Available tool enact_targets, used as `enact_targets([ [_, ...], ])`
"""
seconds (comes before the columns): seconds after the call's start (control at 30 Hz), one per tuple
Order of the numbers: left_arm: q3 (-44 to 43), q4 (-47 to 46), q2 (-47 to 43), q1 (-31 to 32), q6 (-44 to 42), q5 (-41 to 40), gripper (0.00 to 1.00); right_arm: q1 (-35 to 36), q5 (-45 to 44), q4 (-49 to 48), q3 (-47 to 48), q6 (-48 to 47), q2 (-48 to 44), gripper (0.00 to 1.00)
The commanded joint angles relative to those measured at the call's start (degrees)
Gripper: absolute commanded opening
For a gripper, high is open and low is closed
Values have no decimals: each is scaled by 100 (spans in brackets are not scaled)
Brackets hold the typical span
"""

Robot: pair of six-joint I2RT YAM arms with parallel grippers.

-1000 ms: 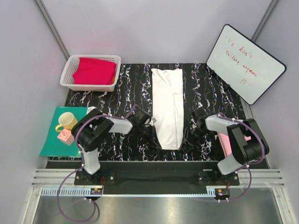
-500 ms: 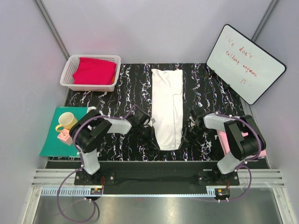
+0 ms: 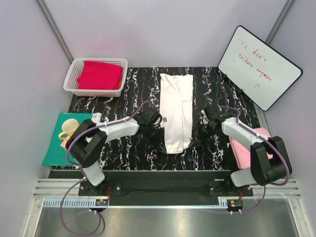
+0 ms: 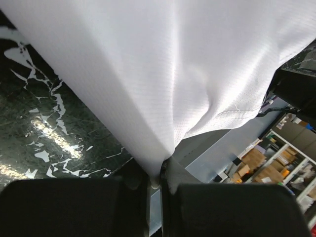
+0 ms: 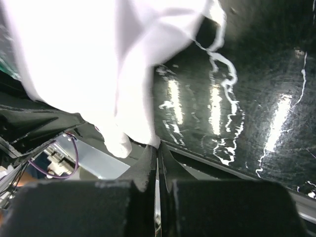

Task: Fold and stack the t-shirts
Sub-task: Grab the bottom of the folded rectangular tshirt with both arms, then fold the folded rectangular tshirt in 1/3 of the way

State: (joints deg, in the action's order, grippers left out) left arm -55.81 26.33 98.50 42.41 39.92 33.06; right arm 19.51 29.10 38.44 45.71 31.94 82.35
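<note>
The white t-shirt (image 3: 176,108) lies as a long narrow strip down the middle of the black marbled table (image 3: 123,94). My left gripper (image 3: 160,140) is shut on its near left corner, and the cloth (image 4: 163,74) rises from the closed jaws in the left wrist view. My right gripper (image 3: 193,142) is shut on the near right corner, with white cloth (image 5: 98,64) pinched at the tips. The near hem is lifted off the table. The pale pink t-shirt (image 3: 245,148) lies at the right under the right arm. The crimson t-shirt (image 3: 100,75) sits in the basket.
A white plastic basket (image 3: 74,74) stands at the back left. A teal mat (image 3: 54,148) at the left carries a yellow mug (image 3: 71,128) and a small pink block (image 3: 68,144). A whiteboard (image 3: 259,66) leans at the back right.
Both grippers have moved away from me with the white shirt's near hem, lifting it. The strip of shirt on the table looks shorter.
</note>
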Motion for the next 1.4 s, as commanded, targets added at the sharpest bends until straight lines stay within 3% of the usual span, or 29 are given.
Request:
enact_targets([
  [0.0, -649, 671, -235, 13, -397, -291, 0, 18, -388, 419, 578, -206, -342, 0],
  [0.33, -2363, 1393, 187, -215, -714, -1038, 0, 18, -941, 542, 1895, -505, 272, 0],
  [0.63, -3733, 1683, 1074, -918, -977, -776, 1, -17, -1354, 639, 3478, -962, 1449, 0],
  [0.87, -4657, 1718, 2039, -1341, -916, -415, 22, -70, -1600, 691, 4542, -1225, 2382, 0],
  [0.97, -5245, 1718, 2488, -1473, -899, -134, 56, -96, -1723, 709, 4797, -1252, 2707, 0],
  [1.0, -5395, 1735, 2586, -1525, -890, -37, 98, -105, -1741, 709, 4911, -1261, 2856, 0],
  [1.1, -5861, 1797, 2727, -1596, -890, 8, 99, -131, -1750, 700, 5157, -1269, 3198, 0],
  [1.3, -5381, 1797, 2324, -1693, -1030, -98, 99, -166, -1943, 674, 5746, -1208, 3849, 0],
  [1.33, -5274, 1797, 2201, -1701, -1048, -80, 99, -158, -2065, 665, 5825, -1173, 3885, 2],
  [1.37, -5152, 1797, 2139, -1693, -1065, -98, 99, -166, -2154, 622, 5957, -1164, 3886, 22],
])
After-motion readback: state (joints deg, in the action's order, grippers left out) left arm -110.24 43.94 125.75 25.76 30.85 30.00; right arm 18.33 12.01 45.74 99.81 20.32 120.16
